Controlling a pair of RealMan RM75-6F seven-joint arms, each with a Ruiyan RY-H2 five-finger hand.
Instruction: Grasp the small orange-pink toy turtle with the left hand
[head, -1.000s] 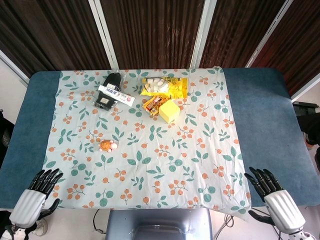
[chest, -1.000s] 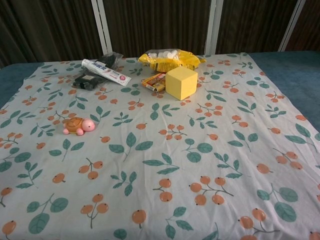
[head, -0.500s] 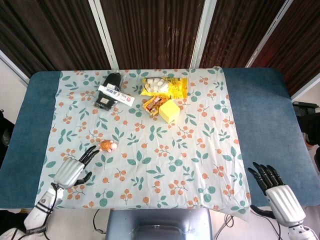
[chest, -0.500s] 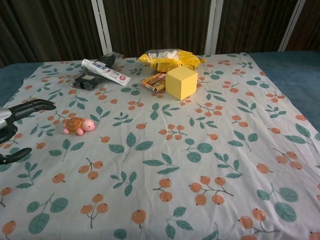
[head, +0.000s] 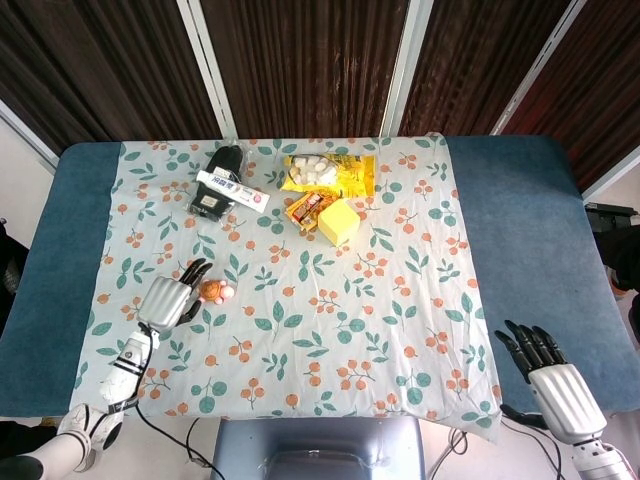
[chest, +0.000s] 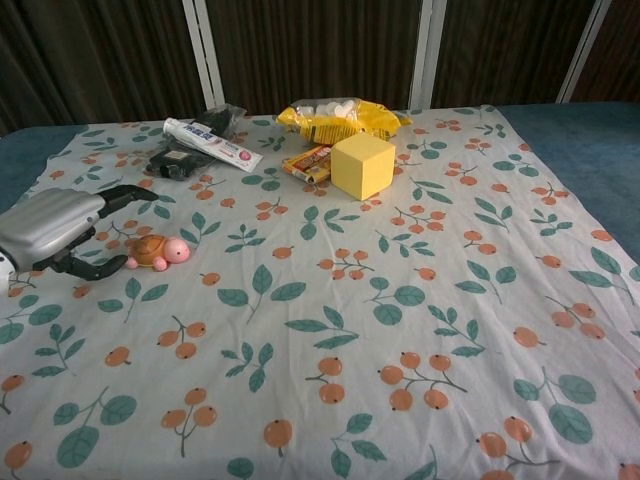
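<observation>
The small orange-pink toy turtle (head: 215, 291) (chest: 157, 251) lies on the floral cloth, left of centre. My left hand (head: 170, 298) (chest: 60, 229) is down at the cloth just to its left, fingers spread and pointing toward it, holding nothing; the fingertips reach alongside the turtle without clearly touching it. My right hand (head: 552, 382) hangs open over the table's front right part, far from the turtle, and shows only in the head view.
At the back of the cloth lie a toothpaste tube (head: 232, 188) on a black pouch (head: 215, 183), a yellow snack bag (head: 330, 174), a small orange packet (head: 309, 207) and a yellow cube (head: 339, 221). The blue table (head: 520, 230) extends past the cloth on both sides.
My left hand has come up from the front left corner onto the cloth and moved right until it is beside the turtle. The right hand has barely shifted.
</observation>
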